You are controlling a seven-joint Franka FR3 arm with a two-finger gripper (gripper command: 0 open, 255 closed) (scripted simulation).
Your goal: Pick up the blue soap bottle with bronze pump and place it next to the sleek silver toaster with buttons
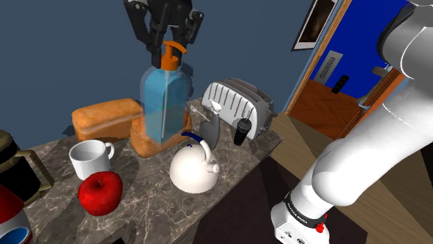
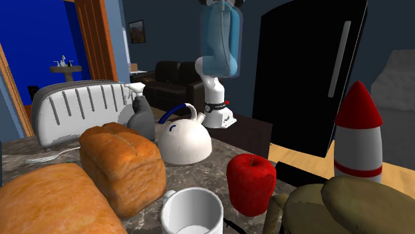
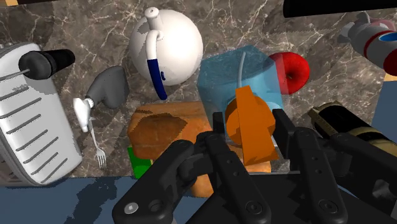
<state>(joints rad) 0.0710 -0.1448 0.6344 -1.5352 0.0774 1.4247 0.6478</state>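
Claw: the black gripper (image 1: pixel 170 46) is nearly closed. In the wrist view its fingers (image 3: pixel 219 130) press on either side of the orange pump (image 3: pixel 253 127), so it carries the bottle by the pump alone.
Bottle's place: the blue soap bottle (image 1: pixel 164 102) hangs under the claw in the upper middle of the shoulder view, in front of the bread loaves (image 1: pixel 104 116). In the second exterior view it is at the top centre (image 2: pixel 221 40), well above the counter (image 1: pixel 149 201).
Step in hand: carrying the lifted bottle across to the silver toaster (image 1: pixel 236 104), which sits right of centre in the shoulder view.
Doing it well: the move probably wants to be slow and level, because a grip on the pump could let the heavy body swing. The bottle looks high enough to pass over the white kettle (image 1: pixel 193 168) and the grey spray bottle (image 1: pixel 211 129).
Landing spot: the spray bottle and a fork (image 3: pixel 97 143) lie just beside the toaster. A bare patch of counter on another side of it looks safer, with the bottle lowered straight down onto its base.
Long axis: near vertical, running from base to pump.
Pointing: the pump end is up and the base faces the counter. The spout seems to aim toward the right of the shoulder view, though this is hard to confirm.
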